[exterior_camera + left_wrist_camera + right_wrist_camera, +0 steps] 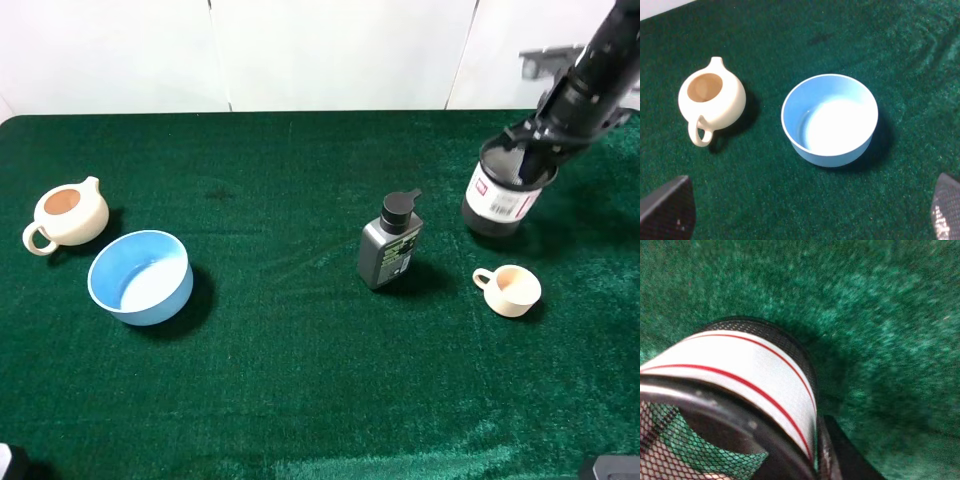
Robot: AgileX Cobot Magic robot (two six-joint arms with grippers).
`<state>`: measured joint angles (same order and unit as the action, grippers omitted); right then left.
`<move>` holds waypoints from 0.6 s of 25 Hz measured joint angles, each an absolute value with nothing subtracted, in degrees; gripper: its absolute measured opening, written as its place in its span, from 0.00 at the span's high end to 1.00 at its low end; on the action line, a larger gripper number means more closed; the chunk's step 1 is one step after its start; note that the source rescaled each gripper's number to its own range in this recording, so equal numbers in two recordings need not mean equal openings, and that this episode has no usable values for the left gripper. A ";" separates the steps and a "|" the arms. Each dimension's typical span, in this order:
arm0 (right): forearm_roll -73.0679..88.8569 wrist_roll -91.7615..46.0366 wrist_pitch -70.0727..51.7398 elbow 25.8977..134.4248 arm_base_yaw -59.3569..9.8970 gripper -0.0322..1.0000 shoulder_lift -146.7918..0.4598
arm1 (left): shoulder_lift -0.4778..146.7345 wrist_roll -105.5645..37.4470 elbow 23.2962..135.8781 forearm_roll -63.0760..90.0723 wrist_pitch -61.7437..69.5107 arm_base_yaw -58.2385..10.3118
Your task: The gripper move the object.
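The black wire-mesh pen cup [497,196] with a white and red label stands at the right rear of the green cloth. My right gripper [530,158] comes down from the upper right and sits at the cup's rim, one finger inside and one outside. In the blurred right wrist view the labelled cup wall [740,370] is at the lower left, and a black finger [842,457] presses against its outer side. My left gripper [807,207] is open and empty. Only its two fingertips show, wide apart, above the cloth in front of the blue bowl [830,120].
A grey pump bottle [392,243] stands left of the pen cup. A small cream cup [510,290] sits in front of it. A blue bowl [140,277] and a cream teapot [65,213], also in the left wrist view [710,100], are at the left.
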<state>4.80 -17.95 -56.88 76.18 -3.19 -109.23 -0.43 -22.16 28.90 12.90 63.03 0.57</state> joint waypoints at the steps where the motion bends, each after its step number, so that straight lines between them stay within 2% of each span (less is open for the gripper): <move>1: 4.26 -17.95 -58.20 78.00 -3.19 0.97 -109.23 | -0.43 -22.16 28.90 12.90 63.03 0.57; 8: 1.95 -18.81 -63.33 88.68 -3.61 0.97 -109.29 | -0.43 -22.16 28.90 12.90 63.03 0.57; 15: 0.90 -20.52 -68.95 102.71 -8.60 0.97 -113.60 | -0.43 -22.16 28.90 12.90 63.03 0.57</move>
